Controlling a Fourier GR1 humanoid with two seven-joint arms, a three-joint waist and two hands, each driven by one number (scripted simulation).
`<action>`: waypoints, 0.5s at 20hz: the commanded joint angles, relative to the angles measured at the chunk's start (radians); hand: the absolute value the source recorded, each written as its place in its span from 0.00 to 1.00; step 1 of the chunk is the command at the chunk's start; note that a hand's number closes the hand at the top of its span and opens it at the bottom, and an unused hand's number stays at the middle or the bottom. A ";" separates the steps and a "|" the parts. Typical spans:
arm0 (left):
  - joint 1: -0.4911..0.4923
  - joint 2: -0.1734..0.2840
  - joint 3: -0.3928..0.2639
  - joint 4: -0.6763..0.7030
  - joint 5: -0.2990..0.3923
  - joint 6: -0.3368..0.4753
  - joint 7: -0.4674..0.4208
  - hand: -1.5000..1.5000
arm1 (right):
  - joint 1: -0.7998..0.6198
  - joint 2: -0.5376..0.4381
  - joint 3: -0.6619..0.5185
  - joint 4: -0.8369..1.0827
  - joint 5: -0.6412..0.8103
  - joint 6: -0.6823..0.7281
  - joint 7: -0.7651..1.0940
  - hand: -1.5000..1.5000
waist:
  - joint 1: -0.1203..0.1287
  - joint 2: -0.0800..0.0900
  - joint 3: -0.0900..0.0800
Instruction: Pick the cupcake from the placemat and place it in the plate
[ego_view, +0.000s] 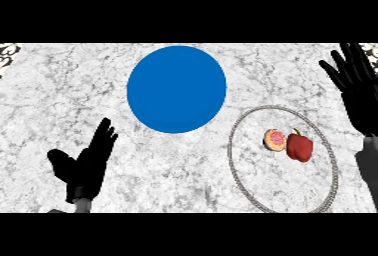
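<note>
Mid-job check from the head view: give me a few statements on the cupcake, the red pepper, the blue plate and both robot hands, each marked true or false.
1. The cupcake lies on the placemat. True.
2. The red pepper lies on the blue plate. False: it is on the placemat, beside the cupcake.
3. The left robot hand holds the cupcake. False: it is open and holds nothing.
4. The right robot hand is open at the view's right edge. True.
5. The blue plate holds nothing. True.
</note>
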 joint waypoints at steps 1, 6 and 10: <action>0.076 0.086 -0.004 -0.078 -0.053 -0.007 0.012 0.50 | 0.011 0.076 -0.022 0.011 -0.006 -0.073 -0.017 0.00 | 0.004 -0.031 0.005; 0.007 0.328 0.098 0.031 -0.237 -0.007 -0.133 0.50 | 0.001 0.259 -0.199 -0.062 -0.185 -0.314 -0.031 0.00 | -0.026 -0.047 0.008; 0.046 0.315 0.076 0.040 -0.239 -0.011 -0.140 0.50 | 0.117 0.227 -0.173 -0.084 0.173 -0.684 -0.144 0.00 | -0.044 -0.044 -0.002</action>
